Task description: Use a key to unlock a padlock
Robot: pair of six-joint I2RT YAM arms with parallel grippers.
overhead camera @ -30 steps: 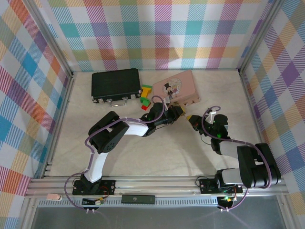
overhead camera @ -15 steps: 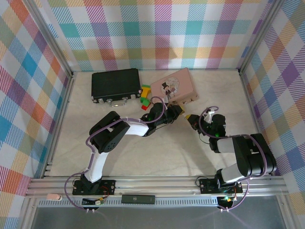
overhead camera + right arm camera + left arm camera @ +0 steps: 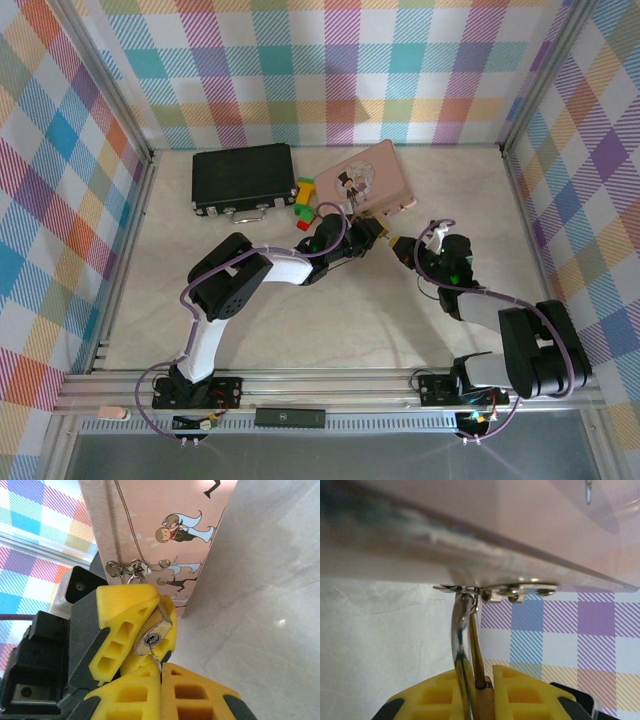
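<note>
The tiny brass padlock [image 3: 154, 634] hangs by its silver shackle [image 3: 459, 640] from the hasp [image 3: 495, 586] of the pink tin box [image 3: 362, 178]. My left gripper [image 3: 487, 672] is shut on the padlock's body, yellow fingers [image 3: 122, 615] on either side. My right gripper [image 3: 160, 668] sits just below it, shut on a thin silver key [image 3: 154, 655]. The key's tip is in the keyhole on the padlock's underside. In the top view the two grippers, left [image 3: 370, 234] and right [image 3: 403, 247], meet at the box's near corner.
A black case [image 3: 243, 178] lies at the back left. Coloured toy blocks [image 3: 305, 200] sit between it and the pink box. Plaid walls enclose the table on three sides. An aluminium rail [image 3: 320, 385] runs along the near edge.
The right gripper has stayed close to the padlock. The pink box has turned slightly, its right end swinging toward the back. The left gripper has kept its hold.
</note>
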